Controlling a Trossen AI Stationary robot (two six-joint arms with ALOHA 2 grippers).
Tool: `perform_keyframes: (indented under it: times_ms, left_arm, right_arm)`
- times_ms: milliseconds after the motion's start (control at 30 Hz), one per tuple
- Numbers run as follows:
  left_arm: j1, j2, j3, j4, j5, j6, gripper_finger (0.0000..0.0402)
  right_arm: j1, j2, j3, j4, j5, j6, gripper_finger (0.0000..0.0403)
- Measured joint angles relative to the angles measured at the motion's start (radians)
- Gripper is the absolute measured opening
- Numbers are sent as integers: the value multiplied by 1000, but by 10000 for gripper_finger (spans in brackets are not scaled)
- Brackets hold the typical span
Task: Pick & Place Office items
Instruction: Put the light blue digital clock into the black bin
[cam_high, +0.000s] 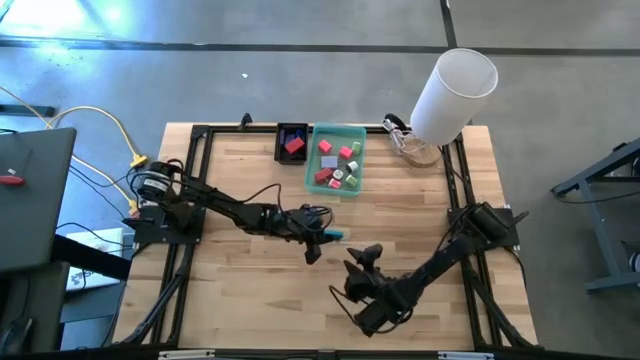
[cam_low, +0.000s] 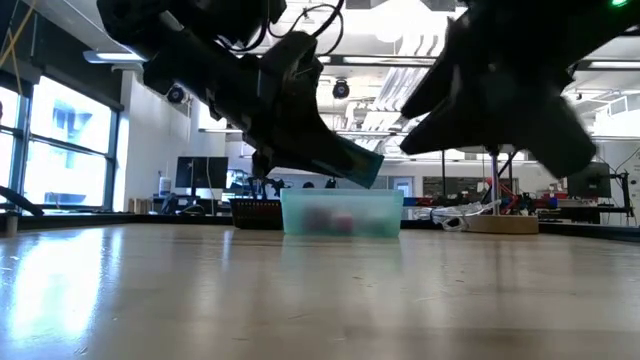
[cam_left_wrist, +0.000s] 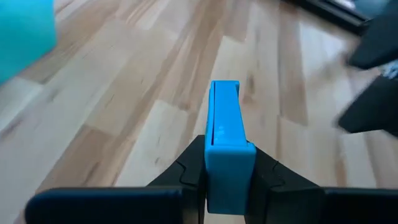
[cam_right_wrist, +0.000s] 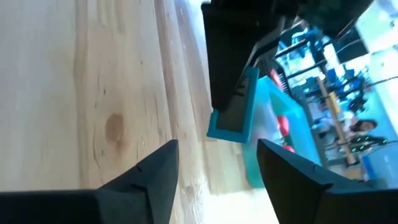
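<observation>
A long blue block (cam_left_wrist: 224, 134), one of the office items, juts forward from my left gripper (cam_high: 322, 233), which is shut on it above the table's middle. The block also shows in the high view (cam_high: 334, 234) and the low view (cam_low: 352, 160). My right gripper (cam_high: 363, 256) hangs just near and right of it, open, its fingers (cam_right_wrist: 163, 168) pointing toward the block (cam_right_wrist: 231, 121) with nothing between them. Farther back, several small red, pink and white pieces (cam_high: 335, 165) lie in the translucent green tray (cam_high: 337, 128). My left gripper pinches the blue block by its two flat sides at the rear end (cam_left_wrist: 229, 158), between its two fingers (cam_left_wrist: 189, 171). The fingers come slanting down from the table's left and lie along the block. The block sticks out past the fingertips, tilted down and clear of the table.
A small black tray (cam_high: 280, 145) holding a red piece stands left of the green tray at the far edge. A big white cylinder (cam_high: 455, 95) rises at the far right corner over a clear object with cables (cam_high: 412, 145). Bare wood lies along the near side.
</observation>
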Motion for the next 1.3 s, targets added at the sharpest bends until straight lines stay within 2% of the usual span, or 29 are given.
perform_keyframes:
  times_ms: [367,533,633,767,867,933,1067,1167,1233,1300]
  left_arm:
    - [23,-116,1,-106,0,21,49]
    - [36,-244,0,-230,-69,63,49]
    - [54,-352,0,-309,-149,68,49]
    - [93,-496,3,-405,-343,129,49]
    - [181,-559,4,-464,-464,145,49]
    - [268,-570,4,-512,-501,145,49]
    - [477,-524,4,-603,-465,102,50]
    - [625,-445,2,-623,-310,49,51]
    - [695,-389,2,-566,-187,38,52]
    - [741,-335,2,-516,-127,36,52]
  right_arm:
    - [47,0,0,-10,19,60,191]
    - [46,0,0,-19,-23,123,191]
    - [47,-1,0,-36,-64,179,191]
    - [47,-1,0,-55,-90,248,191]
    - [48,-1,0,-58,-98,272,191]
    - [44,-1,0,-45,-107,273,191]
    - [37,-1,0,-1,-114,272,191]
    - [36,-1,0,25,-115,273,191]
    - [37,-1,0,36,-125,273,191]
    - [35,-1,0,50,-141,274,191]
